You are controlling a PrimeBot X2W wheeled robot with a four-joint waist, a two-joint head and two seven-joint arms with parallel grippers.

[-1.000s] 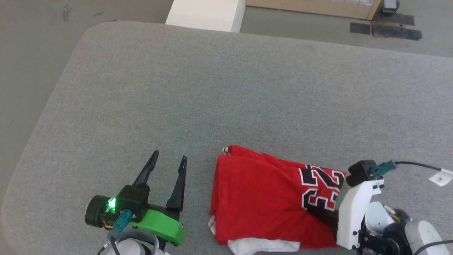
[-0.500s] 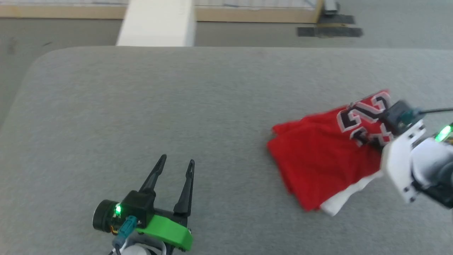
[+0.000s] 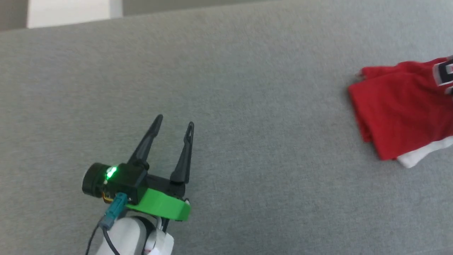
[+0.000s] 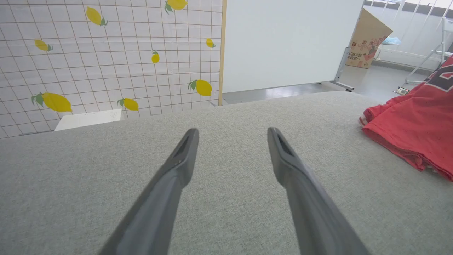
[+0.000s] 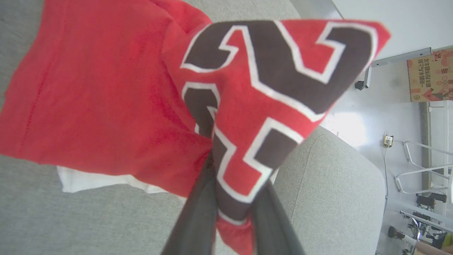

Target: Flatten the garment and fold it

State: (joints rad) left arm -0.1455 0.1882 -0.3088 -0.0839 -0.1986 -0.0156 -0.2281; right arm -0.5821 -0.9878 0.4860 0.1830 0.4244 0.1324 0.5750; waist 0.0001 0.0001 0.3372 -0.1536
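The garment (image 3: 403,113) is a bunched red T-shirt with a white sleeve showing beneath, lying at the right edge of the head view and running out of it. In the right wrist view my right gripper (image 5: 233,212) is shut on a fold of the garment (image 5: 106,99) printed with black-and-white numerals, and that fold is raised above the grey table. Far to the left, my left gripper (image 3: 175,120) is open over bare table with nothing between its fingers. The left wrist view has the left gripper (image 4: 232,131) open and the garment (image 4: 414,131) off to the right.
The grey fabric-covered table (image 3: 247,88) spreads wide between the left gripper and the shirt. Its rounded corner (image 5: 354,159) lies just past the held fold. Beyond the far edge are a white box (image 3: 67,12), a lemon-patterned screen (image 4: 106,53) and a white board (image 4: 283,42).
The head camera has swung, shifting the whole picture. The right gripper has carried the shirt from near the front edge up and away to the right. The left gripper stays open.
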